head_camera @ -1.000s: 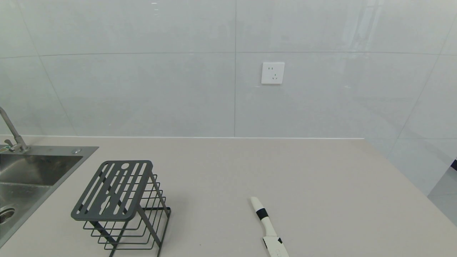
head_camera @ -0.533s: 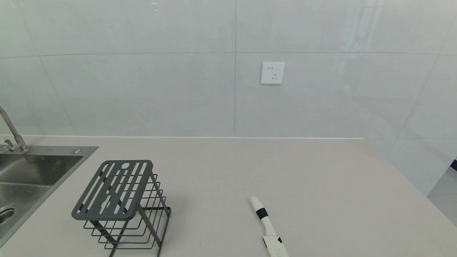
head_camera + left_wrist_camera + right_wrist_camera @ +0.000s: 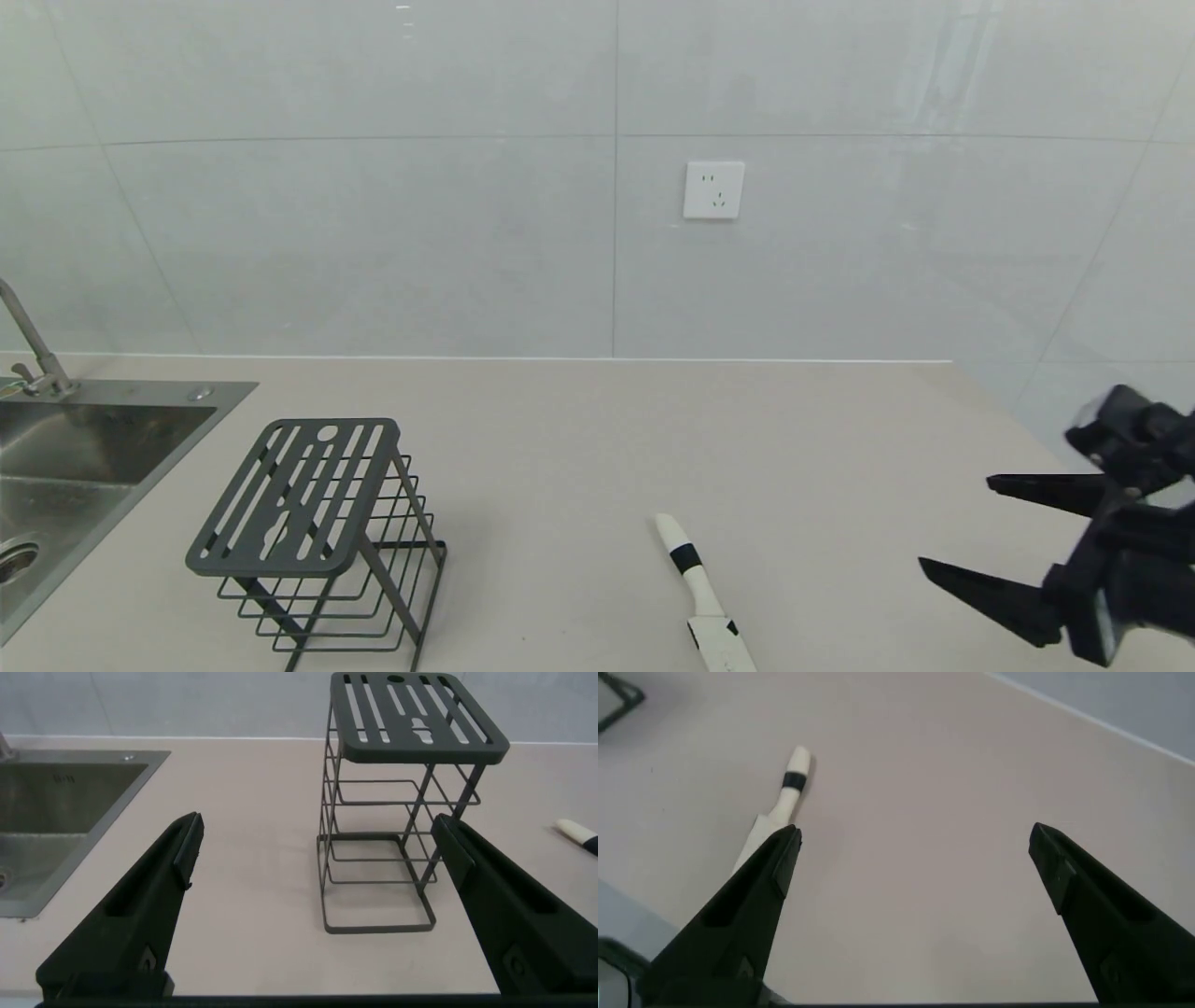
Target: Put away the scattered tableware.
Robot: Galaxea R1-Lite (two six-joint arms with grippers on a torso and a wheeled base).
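Spread wide at lower right, the right end effector [image 3: 956,523] should squarely straddle the knife [image 3: 695,583] — lower centre — at its handle.

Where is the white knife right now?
In the head view the knife lies flat on the near side of the counter, to the right of the dark wire rack. The open right gripper hovers farther to its right.
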